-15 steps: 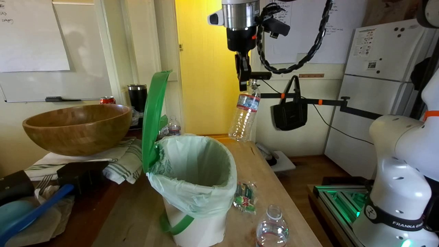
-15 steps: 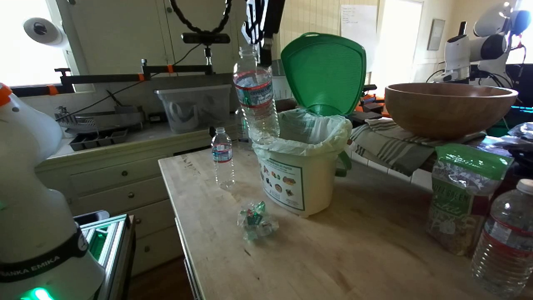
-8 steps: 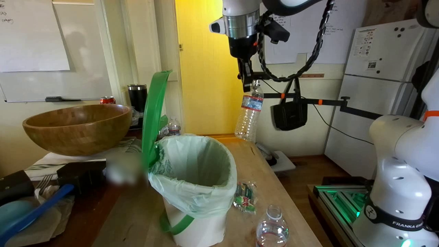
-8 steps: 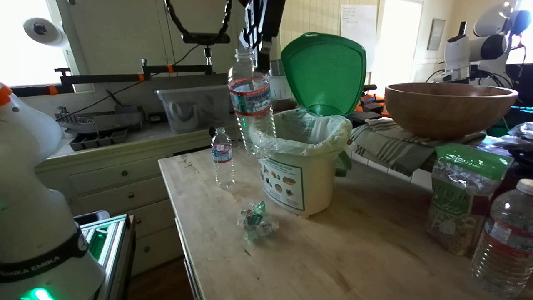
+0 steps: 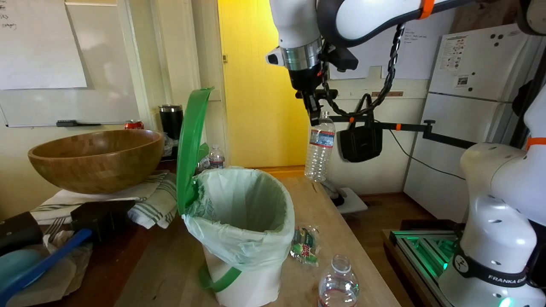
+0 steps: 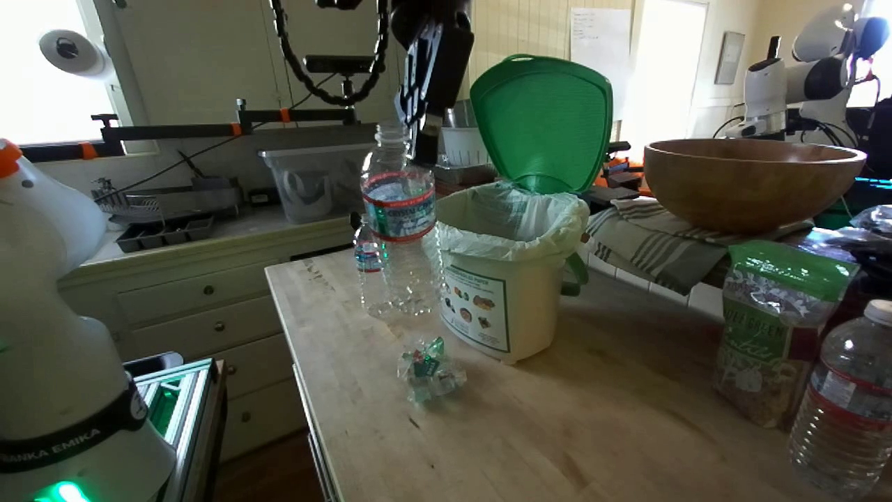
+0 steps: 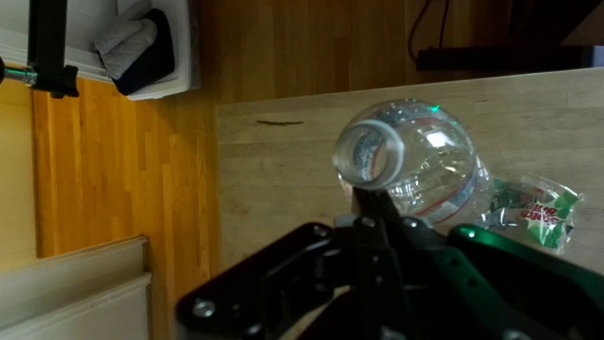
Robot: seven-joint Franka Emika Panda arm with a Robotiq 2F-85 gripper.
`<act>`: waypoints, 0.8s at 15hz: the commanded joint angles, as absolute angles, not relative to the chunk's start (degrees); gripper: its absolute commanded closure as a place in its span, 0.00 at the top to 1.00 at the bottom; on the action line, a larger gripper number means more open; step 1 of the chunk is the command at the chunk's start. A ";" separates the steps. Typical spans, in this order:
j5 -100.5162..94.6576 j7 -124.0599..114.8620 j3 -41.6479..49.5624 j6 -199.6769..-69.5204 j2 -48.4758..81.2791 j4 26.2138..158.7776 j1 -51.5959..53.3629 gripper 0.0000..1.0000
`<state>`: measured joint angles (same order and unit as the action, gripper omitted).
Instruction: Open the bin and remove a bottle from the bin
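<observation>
A clear bottle (image 5: pixel 320 149) with a red-and-blue label hangs slightly tilted, mouth up, outside the bin. My gripper (image 5: pixel 315 122) is shut on it at the neck. In the wrist view the fingers (image 7: pixel 377 200) come together just under the bottle's open mouth (image 7: pixel 370 155); their exact contact is hidden. The white bin (image 6: pixel 498 307) stands upright on the table with its green lid (image 6: pixel 543 122) swung up. A pale bag liner (image 5: pixel 247 251) is folded over its rim, and the part of the interior that shows holds only liner.
A second small bottle (image 6: pixel 374 268) stands on the table (image 6: pixel 592 418), partly behind the held one. A crumpled wrapper (image 6: pixel 428 369) lies by the bin. A larger bottle (image 6: pixel 847 404), a food bag (image 6: pixel 777 335) and a wooden bowl (image 6: pixel 752 185) are on the bin's lid side.
Gripper and bottle have travelled together away from the bin's opening toward the robot-base side, and sunk lower. The bottle hangs straighter than before. Bin and lid have not moved.
</observation>
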<state>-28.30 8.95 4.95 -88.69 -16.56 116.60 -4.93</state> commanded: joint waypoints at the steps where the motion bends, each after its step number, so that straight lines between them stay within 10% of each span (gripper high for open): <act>1: -29.86 7.35 6.23 -89.40 -16.01 119.47 -6.25 0.00; 12: -31.38 1.75 9.97 -94.51 -11.98 122.84 -10.12 0.00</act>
<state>-30.19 4.34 9.41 -92.01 -13.00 121.52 -9.29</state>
